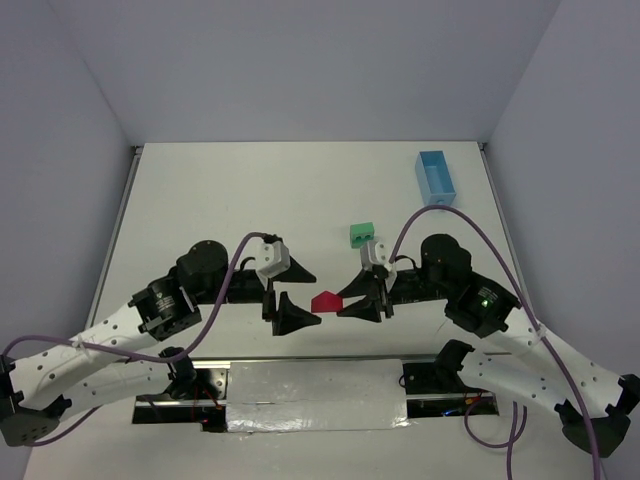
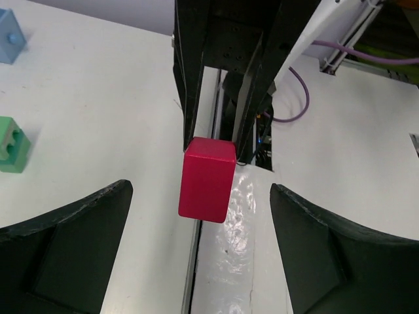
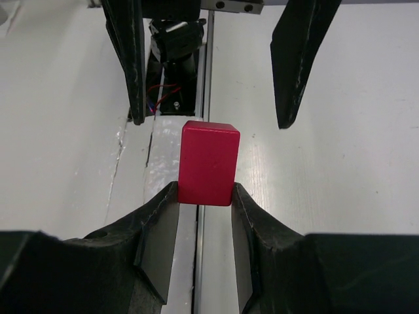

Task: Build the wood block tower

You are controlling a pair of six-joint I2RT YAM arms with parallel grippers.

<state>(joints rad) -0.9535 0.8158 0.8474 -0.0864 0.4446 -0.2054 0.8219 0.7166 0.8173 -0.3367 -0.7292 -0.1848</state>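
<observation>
A red block (image 1: 327,300) hangs well above the table between the two arms, near the front edge. My right gripper (image 3: 204,193) is shut on its near end, and the red block (image 3: 208,163) sticks out forward from the pads. My left gripper (image 2: 199,188) faces it from the other side with its jaws wide open, one finger on each side of the red block (image 2: 207,180) and touching nothing. In the top view the left gripper (image 1: 310,297) and right gripper (image 1: 345,302) almost meet. A green block (image 1: 361,234) lies on the table behind them.
A light blue tray (image 1: 435,177) stands at the back right. A shiny taped patch (image 1: 315,395) and a metal rail run along the near edge under the grippers. Purple cables loop off both arms. Grey walls close in the table.
</observation>
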